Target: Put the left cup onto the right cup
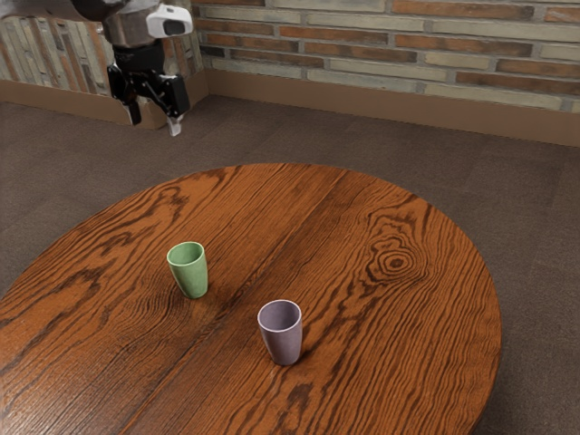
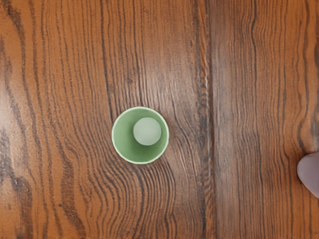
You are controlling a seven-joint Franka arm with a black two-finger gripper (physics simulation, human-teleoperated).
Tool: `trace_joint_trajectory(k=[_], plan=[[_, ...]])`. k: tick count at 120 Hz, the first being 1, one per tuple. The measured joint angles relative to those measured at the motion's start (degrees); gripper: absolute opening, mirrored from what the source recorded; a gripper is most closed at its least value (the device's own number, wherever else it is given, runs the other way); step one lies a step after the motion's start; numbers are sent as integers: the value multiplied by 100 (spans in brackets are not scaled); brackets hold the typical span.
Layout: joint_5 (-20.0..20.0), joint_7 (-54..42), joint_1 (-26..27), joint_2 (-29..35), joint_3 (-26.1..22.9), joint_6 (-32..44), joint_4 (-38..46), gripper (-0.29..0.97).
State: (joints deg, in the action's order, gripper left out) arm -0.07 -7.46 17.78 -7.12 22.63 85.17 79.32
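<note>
Green cup (image 1: 188, 269) stands upright, empty, on the table (image 1: 381, 217). Purple cup (image 1: 280, 332), also empty, stands at its 4 o'clock. Gripper (image 1: 154, 120) hangs high at 11 o'clock, fingers spread, holding nothing.

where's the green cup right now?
In the exterior view the green cup stands upright on the round table, left of centre; the purple cup stands apart toward that view's right, nearer the camera. The tool hangs high above.

No text or labels can be read.
</note>
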Motion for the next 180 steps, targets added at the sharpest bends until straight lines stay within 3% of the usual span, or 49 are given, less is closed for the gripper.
trace_joint_trajectory(k=[37,63,105,140,180], plan=[[135,-150,171,389,-1,407,875,66],[145,-214,-102,350,4,855,1527,66],[78,-280,-533,-145,-57,1935,2294,66],[-235,-303,-850,-432,-154,2759,2899,66],[-449,-320,-887,-772,-246,3509,2914,66]])
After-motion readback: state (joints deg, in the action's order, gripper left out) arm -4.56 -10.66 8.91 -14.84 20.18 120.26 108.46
